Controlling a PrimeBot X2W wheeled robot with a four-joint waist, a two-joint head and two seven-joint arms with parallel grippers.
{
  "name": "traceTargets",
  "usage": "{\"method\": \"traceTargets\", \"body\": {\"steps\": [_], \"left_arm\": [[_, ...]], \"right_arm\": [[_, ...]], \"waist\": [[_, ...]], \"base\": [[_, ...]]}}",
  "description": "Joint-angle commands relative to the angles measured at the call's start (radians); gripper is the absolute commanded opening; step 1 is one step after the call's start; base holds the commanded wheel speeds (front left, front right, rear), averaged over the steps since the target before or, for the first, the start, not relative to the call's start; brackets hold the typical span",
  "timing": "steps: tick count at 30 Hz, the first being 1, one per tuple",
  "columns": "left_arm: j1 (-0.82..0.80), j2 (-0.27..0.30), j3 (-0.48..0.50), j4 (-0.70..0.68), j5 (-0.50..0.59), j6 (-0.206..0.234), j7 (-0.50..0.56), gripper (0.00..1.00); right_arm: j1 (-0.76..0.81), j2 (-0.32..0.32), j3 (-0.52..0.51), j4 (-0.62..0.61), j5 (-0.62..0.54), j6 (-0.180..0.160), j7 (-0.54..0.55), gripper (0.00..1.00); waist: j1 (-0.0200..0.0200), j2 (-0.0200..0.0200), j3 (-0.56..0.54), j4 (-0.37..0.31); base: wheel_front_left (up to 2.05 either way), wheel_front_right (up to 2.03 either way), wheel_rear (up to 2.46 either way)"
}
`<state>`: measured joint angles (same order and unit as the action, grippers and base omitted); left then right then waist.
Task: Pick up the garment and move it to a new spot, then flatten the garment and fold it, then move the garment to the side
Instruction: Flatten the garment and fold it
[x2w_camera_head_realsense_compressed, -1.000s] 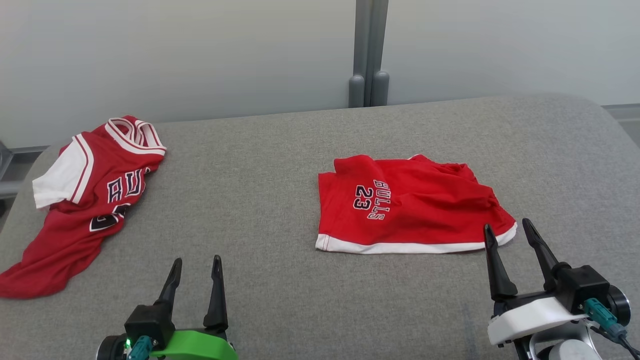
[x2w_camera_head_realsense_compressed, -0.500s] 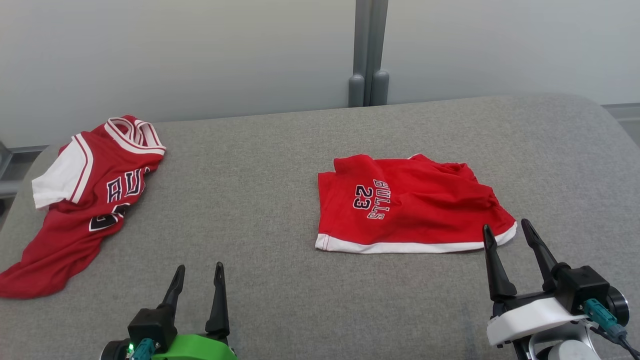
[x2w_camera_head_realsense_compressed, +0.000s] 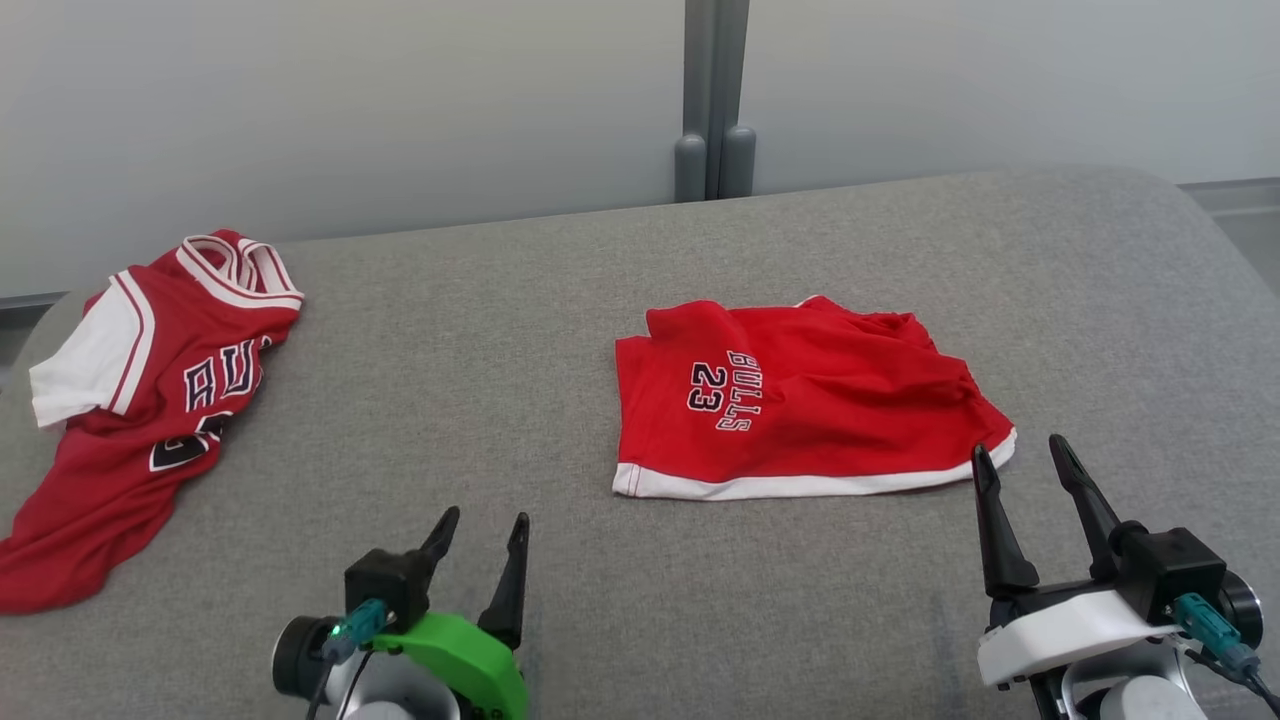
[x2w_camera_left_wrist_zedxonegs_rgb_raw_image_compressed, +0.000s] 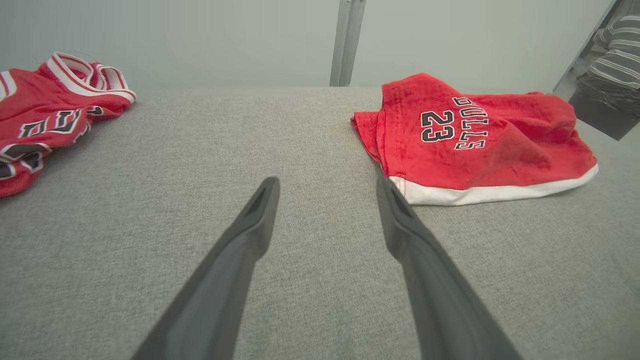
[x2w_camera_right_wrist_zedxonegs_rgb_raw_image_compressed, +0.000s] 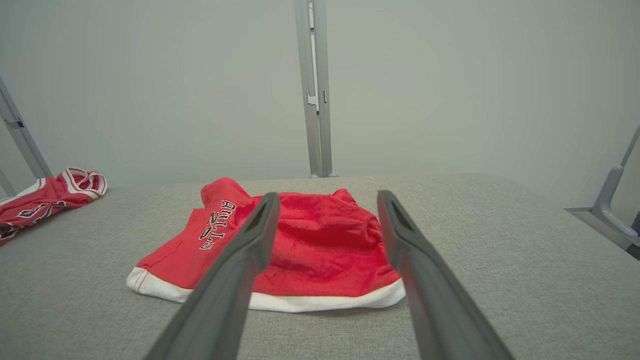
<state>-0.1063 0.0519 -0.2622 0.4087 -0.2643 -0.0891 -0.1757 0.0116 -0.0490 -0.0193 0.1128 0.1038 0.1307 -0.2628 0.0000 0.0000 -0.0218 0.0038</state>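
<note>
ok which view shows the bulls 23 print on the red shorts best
The left wrist view: the print on the red shorts is large, clear and unobstructed. The head view shows it whole but smaller. The right wrist view shows it foreshortened, on the shorts' left part.

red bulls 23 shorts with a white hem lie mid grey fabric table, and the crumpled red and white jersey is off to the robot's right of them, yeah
Wrong side: the head view shows the crumpled red and white jersey off to the robot's left of the red shorts. The shorts do lie mid grey fabric table.
</note>
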Motion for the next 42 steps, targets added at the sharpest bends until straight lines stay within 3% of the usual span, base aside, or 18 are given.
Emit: {"method": "traceTargets", "body": {"steps": [1, 8, 21, 42], "left_arm": [[-0.041, 0.004, -0.02, 0.031, -0.011, -0.013, 0.014, 1.0], [-0.166, 0.001, -0.115, 0.194, -0.076, -0.038, 0.058, 1.0], [-0.334, 0.0, -0.219, 0.453, -0.187, -0.042, -0.003, 1.0], [-0.446, 0.0, -0.309, 0.633, -0.302, -0.035, -0.082, 1.0]], "right_arm": [[-0.013, -0.003, 0.002, 0.002, 0.004, 0.0, -0.004, 1.0], [-0.028, -0.003, 0.013, 0.005, 0.002, 0.0, -0.004, 1.0], [-0.07, -0.003, 0.028, 0.007, 0.004, 0.0, -0.004, 1.0], [-0.095, -0.003, 0.034, 0.016, 0.01, 0.0, -0.004, 1.0]], "waist": [[0.0, 0.0, 0.01, -0.016], [0.0, 0.0, 0.041, -0.075], [0.0, 0.0, 0.114, -0.181], [0.0, 0.0, 0.14, -0.224]], "base": [[0.0, 0.0, 0.0], [0.0, 0.0, 0.0], [0.0, 0.0, 0.0], [0.0, 0.0, 0.0]]}}
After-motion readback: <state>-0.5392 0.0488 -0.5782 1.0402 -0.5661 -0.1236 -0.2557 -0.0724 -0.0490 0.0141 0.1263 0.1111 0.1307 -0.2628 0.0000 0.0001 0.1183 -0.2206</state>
